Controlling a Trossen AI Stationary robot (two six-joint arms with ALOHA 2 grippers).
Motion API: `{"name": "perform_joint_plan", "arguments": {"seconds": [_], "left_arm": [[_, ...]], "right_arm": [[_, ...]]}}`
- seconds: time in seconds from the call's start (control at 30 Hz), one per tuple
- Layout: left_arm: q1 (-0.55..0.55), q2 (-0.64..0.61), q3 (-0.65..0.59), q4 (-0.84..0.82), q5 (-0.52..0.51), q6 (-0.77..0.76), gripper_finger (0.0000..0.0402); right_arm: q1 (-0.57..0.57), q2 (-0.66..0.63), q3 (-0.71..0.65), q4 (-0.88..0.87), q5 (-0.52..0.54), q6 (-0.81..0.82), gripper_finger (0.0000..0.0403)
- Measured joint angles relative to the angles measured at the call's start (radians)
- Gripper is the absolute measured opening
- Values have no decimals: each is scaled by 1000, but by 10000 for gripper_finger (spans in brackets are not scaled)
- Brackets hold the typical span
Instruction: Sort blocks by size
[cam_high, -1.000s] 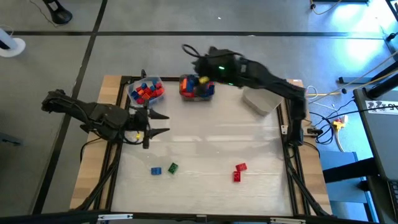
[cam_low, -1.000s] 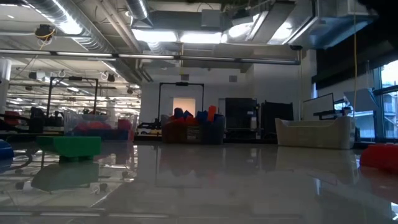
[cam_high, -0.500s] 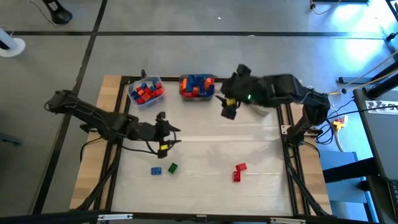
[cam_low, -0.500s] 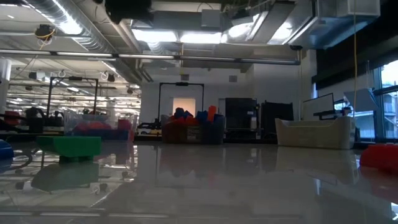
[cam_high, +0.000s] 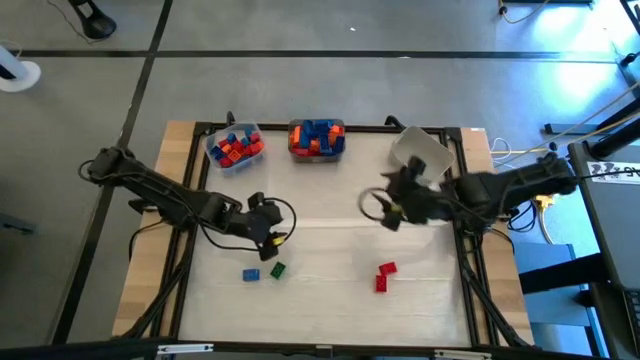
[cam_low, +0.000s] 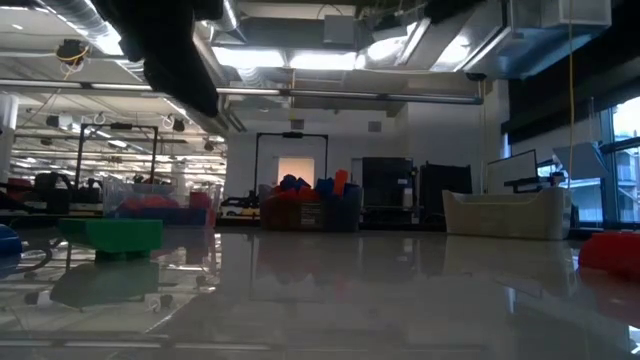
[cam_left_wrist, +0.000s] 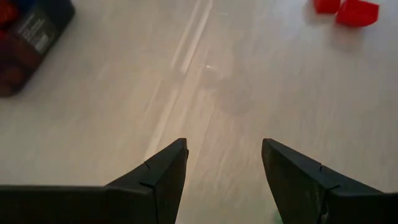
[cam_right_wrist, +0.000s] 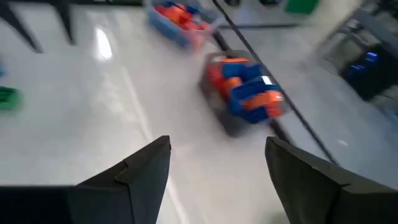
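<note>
— Where do the blocks lie?

— Four are loose on the pale surface (cam_high: 330, 215): a blue block (cam_high: 250, 274) with a green block (cam_high: 278, 269) just beside it toward the near left, and two red blocks (cam_high: 384, 277) touching or nearly touching toward the near right. The rest sit in two bins at the far edge: a clear bin (cam_high: 234, 147) of red and blue pieces, and beside it a second bin (cam_high: 317, 139) of blue and orange ones. An empty-looking pale bin (cam_high: 420, 155) stands at the far right corner.

— Which way do the loose ones point?

— They are too small to give a long axis; the green block sits slightly askew.

— And the pincers?

— The left pincer (cam_high: 272, 238) hangs over the surface just behind the blue and green pair, its fingers (cam_left_wrist: 165, 171) spread well apart with bare surface between them, holding nothing. The right pincer (cam_high: 378, 206) is above the middle right of the surface, behind the red pair, fingers (cam_right_wrist: 146, 163) likewise wide and gripping nothing.

— What of the room?

— From table height the surface is glossy and mirrors ceiling lights; beyond it are ducts (cam_low: 120, 45), a lit doorway (cam_low: 295, 170) and shelving. A dark arm (cam_low: 175, 50) comes down at the upper left of that view. The floor around the table is grey.
</note>
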Motion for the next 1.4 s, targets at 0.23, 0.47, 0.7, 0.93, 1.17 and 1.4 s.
{"name": "perform_joint_plan", "arguments": {"seconds": [0.23,0.47,0.7,0.93,1.17,1.4], "left_arm": [[17,36,0,3,-2,3,196],[30,37,0,12,127,-61,196],[22,42,5,26,239,-146,196],[-98,49,117,14,164,-145,196],[-210,177,319,-159,37,-133,196],[-252,368,447,-417,50,-250,196]], "right_arm": [[177,-215,-513,540,-7,62,260],[324,-168,-851,1150,-7,43,260],[412,0,-943,1484,12,40,260],[416,128,-905,1549,30,6,260],[409,136,-896,1545,37,-18,260],[410,136,-896,1534,37,-18,260]]}}
